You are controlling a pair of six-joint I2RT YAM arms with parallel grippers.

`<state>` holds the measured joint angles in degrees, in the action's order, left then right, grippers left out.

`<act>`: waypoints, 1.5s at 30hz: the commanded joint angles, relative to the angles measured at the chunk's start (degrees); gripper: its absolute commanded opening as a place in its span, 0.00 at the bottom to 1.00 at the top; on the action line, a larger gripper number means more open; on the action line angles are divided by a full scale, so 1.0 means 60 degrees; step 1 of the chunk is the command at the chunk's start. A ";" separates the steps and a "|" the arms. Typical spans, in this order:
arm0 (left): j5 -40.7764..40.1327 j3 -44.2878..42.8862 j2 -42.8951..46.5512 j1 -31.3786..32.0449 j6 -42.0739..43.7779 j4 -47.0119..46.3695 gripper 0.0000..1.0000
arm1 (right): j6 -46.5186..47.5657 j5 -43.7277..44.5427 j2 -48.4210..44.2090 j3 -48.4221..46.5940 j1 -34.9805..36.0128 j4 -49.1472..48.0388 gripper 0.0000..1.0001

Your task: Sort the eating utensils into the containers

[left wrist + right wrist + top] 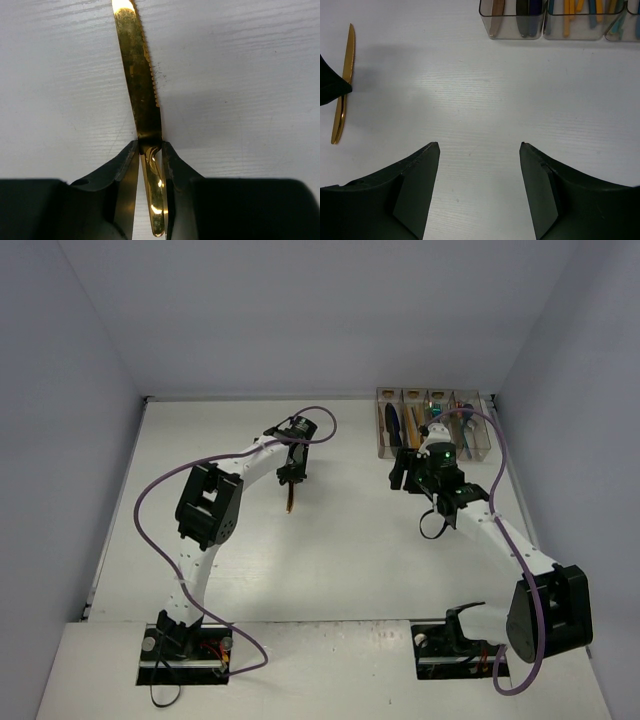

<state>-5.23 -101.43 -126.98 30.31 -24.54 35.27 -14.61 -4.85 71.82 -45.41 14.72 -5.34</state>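
Note:
A gold knife (142,85) with a serrated edge lies lengthwise between my left gripper's (150,147) jaws, which are shut on its handle. In the top view the knife (290,502) sticks out of the left gripper (292,478) over the middle of the table. I cannot tell whether it touches the table. It also shows at the left of the right wrist view (345,75). The clear containers (432,423) stand at the back right and hold several utensils. My right gripper (480,150) is open and empty over bare table, just in front of the containers (515,31).
The white table (350,550) has grey walls on three sides. The container row sits close to the back right corner. The right arm's wrist (440,455) hovers near the containers' front edge. No other loose utensils show.

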 commanded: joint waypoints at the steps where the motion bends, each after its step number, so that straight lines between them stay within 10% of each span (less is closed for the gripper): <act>1: 0.0208 0.0087 -0.0121 0.0046 -0.0198 0.0553 0.00 | -0.0052 -0.0053 -0.0397 -0.0090 0.0081 -0.0472 0.63; 20: 0.2395 0.0733 0.2646 0.0046 -0.1076 -0.0845 0.00 | -0.0729 -0.0974 0.0107 -0.0231 0.1915 -0.1672 0.66; 34: 0.1415 0.1227 0.2204 0.0036 -0.1242 -0.0954 0.00 | -0.0797 -0.1050 0.1276 0.0388 0.2537 -0.3337 0.69; 39: 0.0336 0.1707 0.2498 -0.0019 -0.1759 -0.0860 0.57 | -0.0493 -0.0706 0.1181 0.0501 0.2542 -0.3171 0.70; 45: -0.0083 0.1939 0.2261 -0.0236 -0.2587 -0.0702 0.61 | -0.0107 -0.0421 0.1241 0.0446 0.2556 -0.2874 0.70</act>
<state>-2.03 -89.17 -114.98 30.10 -35.26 31.26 -17.46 -9.67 80.47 -41.98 29.71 -20.31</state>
